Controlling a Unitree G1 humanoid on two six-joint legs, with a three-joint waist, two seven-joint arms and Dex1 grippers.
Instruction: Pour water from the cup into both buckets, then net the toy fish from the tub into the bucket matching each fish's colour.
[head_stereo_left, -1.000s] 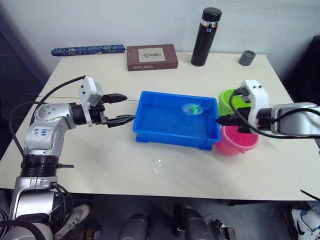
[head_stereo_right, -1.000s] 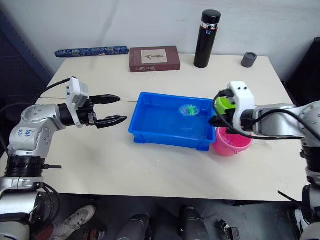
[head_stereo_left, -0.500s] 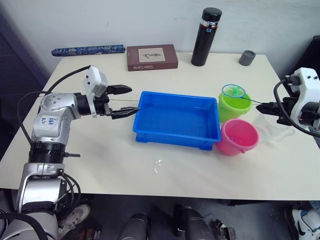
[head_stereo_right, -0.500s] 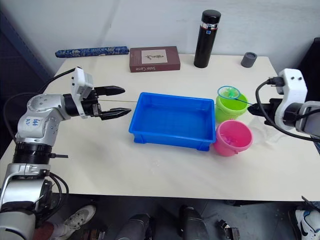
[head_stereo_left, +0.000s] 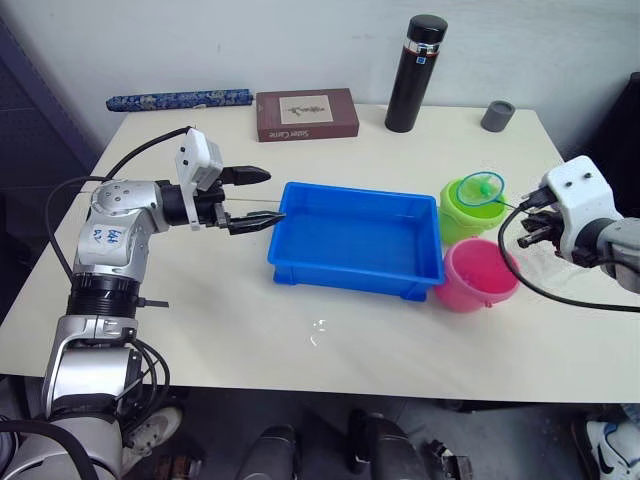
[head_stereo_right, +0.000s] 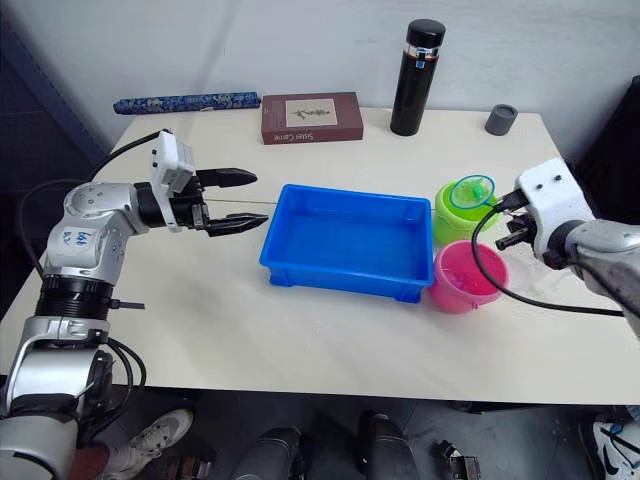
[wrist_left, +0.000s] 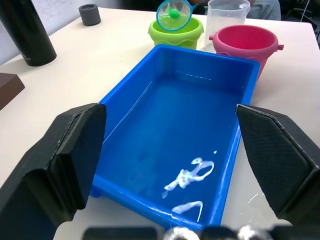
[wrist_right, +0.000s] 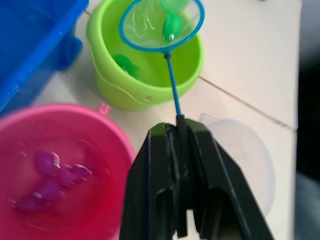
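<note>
Above the surface (head_stereo_left: 330, 340), the left hand (head_stereo_left: 262, 196) gapes wide at the nine o'clock side of one blue tub (head_stereo_left: 355, 240). At three o'clock stand two buckets, green (head_stereo_left: 462, 212) and pink (head_stereo_left: 478, 275). The right hand (wrist_right: 182, 150) pinches one net (wrist_right: 161, 24), carrying one green fish (wrist_right: 171, 26), over the green bucket; one clear cup (wrist_left: 226, 14) stands beyond.

Purple fish (wrist_right: 50, 182) blurred underwater

Glossy plastic tub (head_stereo_left: 355, 240), buckets (wrist_right: 145, 70); matt tabletop (head_stereo_left: 300, 330)
</note>
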